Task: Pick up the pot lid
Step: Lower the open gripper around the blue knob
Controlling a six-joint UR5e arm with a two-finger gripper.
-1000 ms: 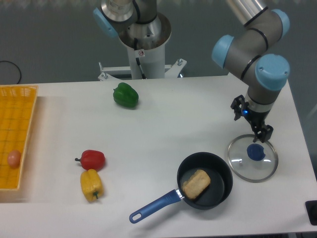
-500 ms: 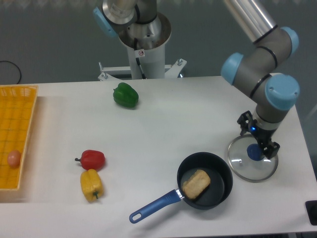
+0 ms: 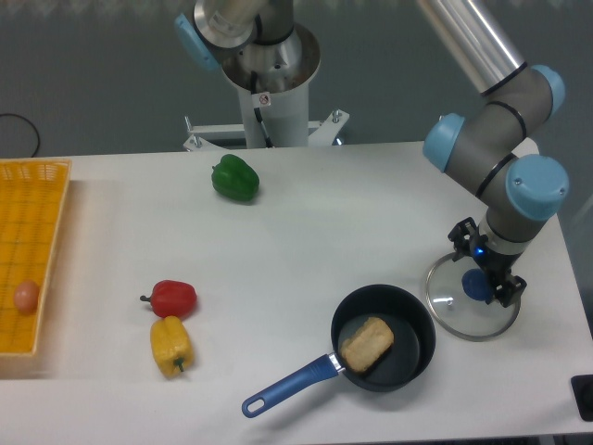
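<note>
- From where I stand, the claw (image 3: pixel 485 269) has both fingers spread, over the blue knob (image 3: pixel 476 285); contact I can't tell.
- One clear lid (image 3: pixel 449 311), four o'clock, beside one black pan (image 3: pixel 408 320) at five, one brown block (image 3: pixel 368 344) inside.
- Three peppers: green (image 3: pixel 235 178) at ten, red (image 3: pixel 173 299) and yellow (image 3: pixel 171 346) near eight.
- One orange crate (image 3: pixel 18 213), nine o'clock.

I see a loaf (image 3: pixel 368 344) in the pan (image 3: pixel 412 324), the lid (image 3: pixel 463 318) right of it, two peppers (image 3: pixel 173 299) left, a crate (image 3: pixel 46 209) farther left.
</note>
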